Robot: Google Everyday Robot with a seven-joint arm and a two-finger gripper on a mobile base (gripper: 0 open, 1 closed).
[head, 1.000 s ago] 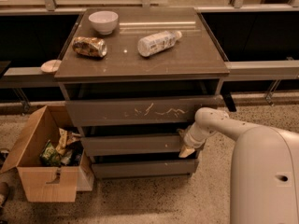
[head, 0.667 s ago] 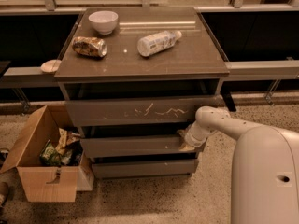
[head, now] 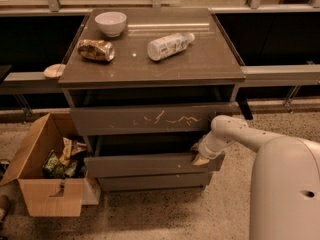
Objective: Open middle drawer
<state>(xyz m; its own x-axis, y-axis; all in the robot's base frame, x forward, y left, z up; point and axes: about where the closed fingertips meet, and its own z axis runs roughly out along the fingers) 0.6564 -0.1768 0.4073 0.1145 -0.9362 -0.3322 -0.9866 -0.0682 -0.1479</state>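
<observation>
The middle drawer (head: pixel 150 165) is the plain grey-brown front below the scratched top front (head: pixel 150 119) and above the shorter bottom front (head: pixel 155 182). It stands pulled out a little, with a dark gap above it. My gripper (head: pixel 200 156) is at the top right edge of the middle drawer's front, touching it, with the white arm (head: pixel 235 134) reaching in from the right.
On the cabinet top (head: pixel 215 59) lie a white bowl (head: pixel 110 23), a crumpled can and a plastic bottle (head: pixel 170 45) on its side. An open cardboard box (head: pixel 47 184) with packets stands on the floor to the left. My white body (head: pixel 285 194) fills the lower right.
The middle drawer's front has come slightly forward, and my gripper has moved out and down with it at its right end.
</observation>
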